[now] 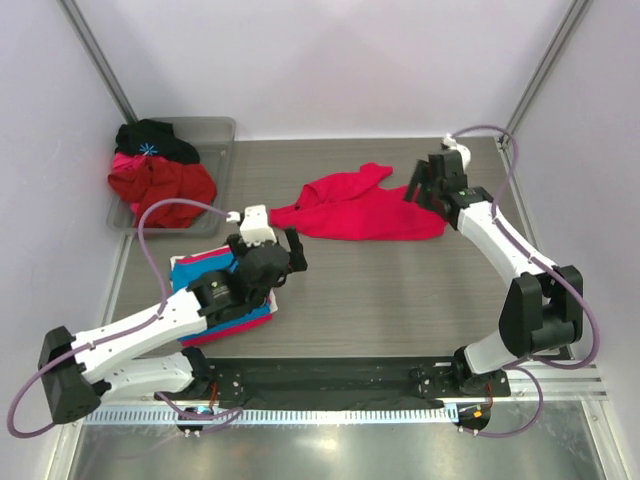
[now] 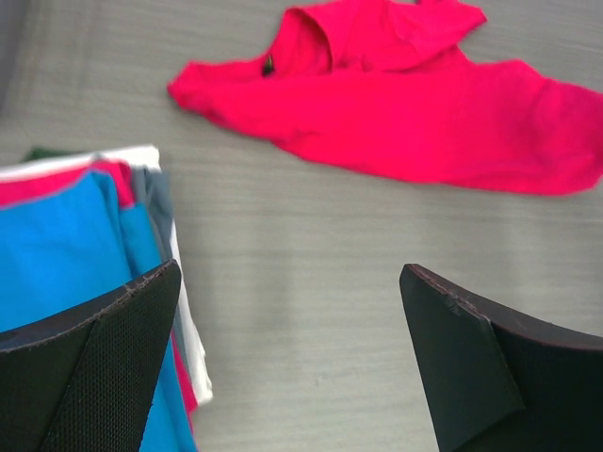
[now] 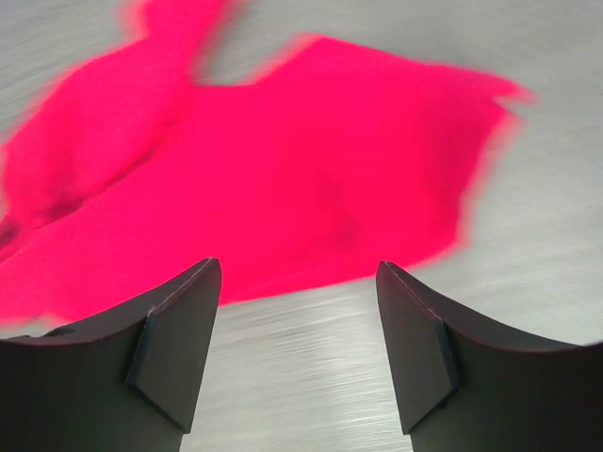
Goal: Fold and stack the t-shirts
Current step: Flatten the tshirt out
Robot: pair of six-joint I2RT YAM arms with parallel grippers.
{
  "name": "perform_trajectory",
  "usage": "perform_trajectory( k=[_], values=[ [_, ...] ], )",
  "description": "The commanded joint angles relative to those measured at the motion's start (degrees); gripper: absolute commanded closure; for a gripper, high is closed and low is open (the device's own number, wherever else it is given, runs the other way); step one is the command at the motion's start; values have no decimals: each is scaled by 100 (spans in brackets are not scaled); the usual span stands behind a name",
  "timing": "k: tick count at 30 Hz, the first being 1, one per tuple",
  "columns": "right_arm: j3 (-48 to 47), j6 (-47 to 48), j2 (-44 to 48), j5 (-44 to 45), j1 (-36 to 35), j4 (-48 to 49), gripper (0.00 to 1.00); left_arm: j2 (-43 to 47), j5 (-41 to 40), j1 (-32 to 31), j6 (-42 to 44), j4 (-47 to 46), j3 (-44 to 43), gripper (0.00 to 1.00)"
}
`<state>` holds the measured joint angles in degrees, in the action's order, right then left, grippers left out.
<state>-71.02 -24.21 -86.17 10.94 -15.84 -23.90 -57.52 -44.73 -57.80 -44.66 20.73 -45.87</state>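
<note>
just ahead of the spread right pincer (image 3: pixel 297 271), crimson-pink t-shirt (image 3: pixel 264 160) on table (image 3: pixel 537 282)

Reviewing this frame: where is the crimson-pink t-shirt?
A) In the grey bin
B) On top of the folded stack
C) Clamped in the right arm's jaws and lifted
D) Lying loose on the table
D: the crimson-pink t-shirt lies spread on the table, apart from the folded stack and the bin, and the right arm's jaws stand open and empty beside it.

White-black arms (image 1: pixel 140 332), seemingly lilac cables (image 1: pixel 172 202)
</note>
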Motion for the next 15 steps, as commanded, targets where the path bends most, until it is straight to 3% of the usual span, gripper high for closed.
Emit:
perform_trajectory(
  k=[1,5,10,15],
  values=[
    [729,-654,188,505,414,754,27,-452,15,373,643,-368,-589,0],
    [942,-919,-118,1207,608,1256,22,-1531,1088,1244,240,-429,-783,0],
    [766,-1068,-707,1770,766,1283,22,-2482,1010,1315,467,-544,-967,1],
    [617,-1051,-1173,2052,828,1371,24,-2756,913,1315,687,-728,-978,0]
  ],
)
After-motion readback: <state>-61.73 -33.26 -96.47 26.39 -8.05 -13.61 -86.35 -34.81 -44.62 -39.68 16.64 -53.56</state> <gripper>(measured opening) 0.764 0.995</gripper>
